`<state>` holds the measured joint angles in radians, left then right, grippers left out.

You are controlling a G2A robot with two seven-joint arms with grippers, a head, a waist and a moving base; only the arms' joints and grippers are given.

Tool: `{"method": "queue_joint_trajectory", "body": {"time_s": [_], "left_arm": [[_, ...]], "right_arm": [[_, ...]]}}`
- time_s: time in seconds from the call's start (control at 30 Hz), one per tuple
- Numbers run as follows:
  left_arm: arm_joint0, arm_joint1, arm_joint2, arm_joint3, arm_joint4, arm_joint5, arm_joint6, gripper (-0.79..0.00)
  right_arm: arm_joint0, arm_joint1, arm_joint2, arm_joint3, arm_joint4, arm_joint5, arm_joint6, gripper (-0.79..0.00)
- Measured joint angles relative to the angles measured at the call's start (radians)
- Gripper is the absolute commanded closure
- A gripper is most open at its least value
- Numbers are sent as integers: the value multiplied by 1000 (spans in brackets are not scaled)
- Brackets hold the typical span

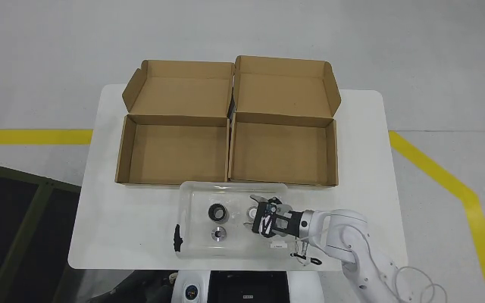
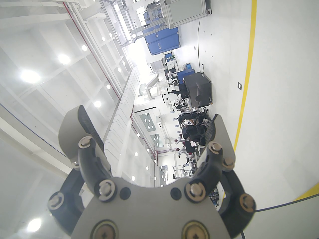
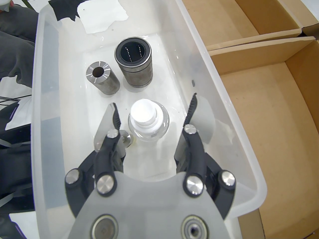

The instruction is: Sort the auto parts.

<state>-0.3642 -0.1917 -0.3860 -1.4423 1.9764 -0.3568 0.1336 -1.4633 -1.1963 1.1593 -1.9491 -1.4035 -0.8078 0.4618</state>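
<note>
While the right hand hangs released inside the bin, the upright white part stands straight below it in the bin's right half, between the fingers and touching neither.

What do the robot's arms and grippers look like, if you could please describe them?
The right arm is glossy white with rounded segments. The right gripper and left gripper match: a grey metal base plate, black linkages fixed with silver screws, and pale curved fingers lined with black ridged pads. A thin black cable runs beside the left gripper.
</note>
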Motion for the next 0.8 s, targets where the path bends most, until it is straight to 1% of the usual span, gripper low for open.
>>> {"method": "queue_joint_trajectory", "body": {"time_s": [0.07, 0.13, 0.17, 0.2, 0.27, 0.3, 0.5, 0.8], "left_arm": [[0, 0, 0, 0, 0, 0, 0, -785], [0, 0, 0, 0, 0, 0, 0, -785], [0, 0, 0, 0, 0, 0, 0, -785], [0, 0, 0, 0, 0, 0, 0, -785], [0, 0, 0, 0, 0, 0, 0, -785], [0, 0, 0, 0, 0, 0, 0, -785], [0, 0, 0, 0, 0, 0, 0, -785], [0, 0, 0, 0, 0, 0, 0, -785]], "right_arm": [[3, 2, -1, 5, 0, 3, 0, -320], [5, 3, -2, 7, 0, 4, 0, -271], [6, 5, -3, 9, 1, 5, 0, -231], [7, 5, -3, 10, 1, 5, 0, -172], [8, 8, -4, 11, 1, 4, -2, -22], [8, 9, -4, 10, 2, 3, -3, 0], [2, 16, 2, -12, 15, -13, -29, 0], [12, 25, 12, -81, 77, -46, -121, 0]]}}
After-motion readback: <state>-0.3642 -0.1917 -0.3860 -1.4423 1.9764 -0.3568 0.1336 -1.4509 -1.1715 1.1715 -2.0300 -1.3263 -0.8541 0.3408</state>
